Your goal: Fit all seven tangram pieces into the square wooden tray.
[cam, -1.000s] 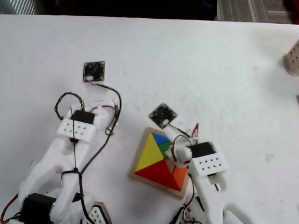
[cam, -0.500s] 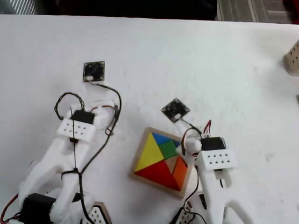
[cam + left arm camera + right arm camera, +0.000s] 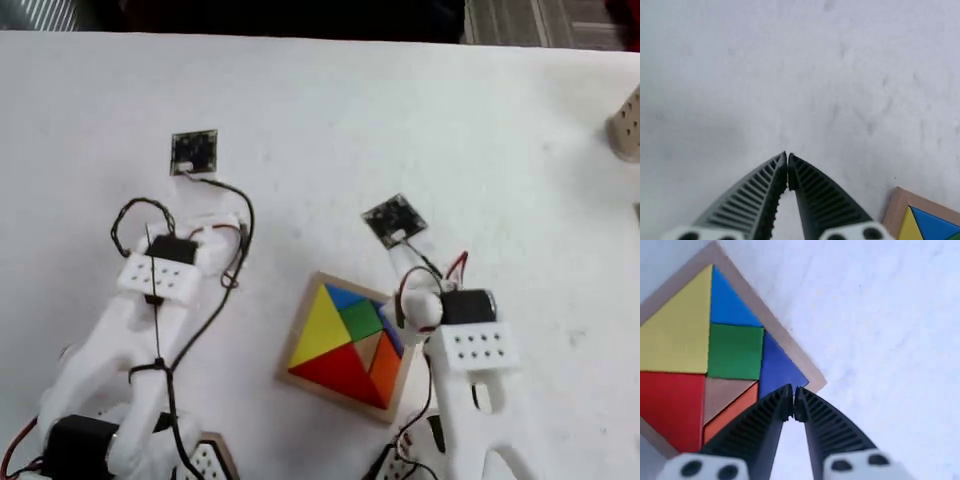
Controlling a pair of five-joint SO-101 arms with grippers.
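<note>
Wooden and square, the tray (image 3: 297, 330) lies on the white tabletop (image 3: 420, 120) turned corner-on, between the two arms and nearer the right one. All seven pieces sit inside it and cover its floor edge to edge: a yellow triangle (image 3: 325, 325) on the left arm's side, a red triangle (image 3: 335, 372) along the near edge, a light blue triangle (image 3: 343, 297) at the far corner, a green square (image 3: 360, 320) in the middle, a dark blue piece (image 3: 777, 367) along the right arm's side, a small tan triangle (image 3: 370, 347) below the green square, and an orange piece (image 3: 385, 375) beside the red one.

The right pincer (image 3: 793, 390) has its ribbed dark fingers pressed together with nothing between them. Its tips hang over the tray's rim by the dark blue piece, close to the corner there. From above, the right arm (image 3: 465, 345) stands just beside that edge of the tray.

The left pincer (image 3: 787, 156) is likewise closed tip to tip and empty, over bare tabletop, with a corner of the tray off to one side of it. The left arm (image 3: 150, 290) is well apart from the tray
</note>
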